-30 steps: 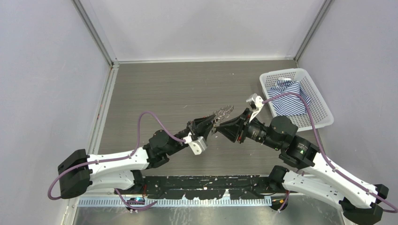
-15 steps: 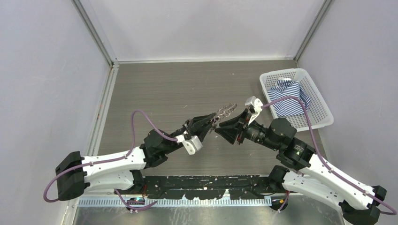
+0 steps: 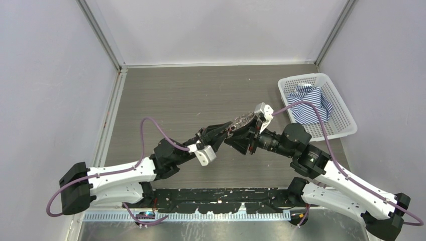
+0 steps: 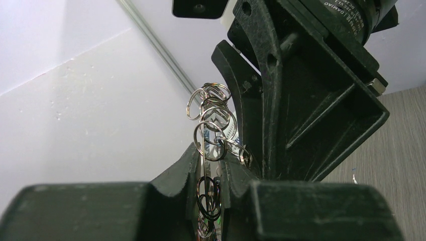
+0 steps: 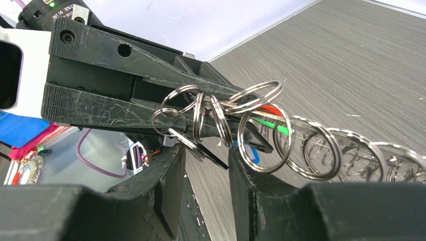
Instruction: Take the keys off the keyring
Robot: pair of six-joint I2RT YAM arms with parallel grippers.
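Above the middle of the table (image 3: 176,95), the left gripper (image 3: 227,130) holds the keyring (image 3: 242,119), a bunch of linked silvery rings. Its fingers (image 4: 185,173) pinch the rings near one end. The right gripper (image 3: 236,135) faces it nose to nose, with its fingers (image 5: 168,175) spread on either side of the bunch and not closed on it. Red, green and blue bits of the keys (image 5: 275,129) show behind the rings. A white basket (image 3: 346,120) sits at the far right.

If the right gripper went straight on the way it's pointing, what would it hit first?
Most likely the keyring, its bunched rings sitting just ahead of the right gripper. The left gripper holding it looks close behind, though depth is unclear.
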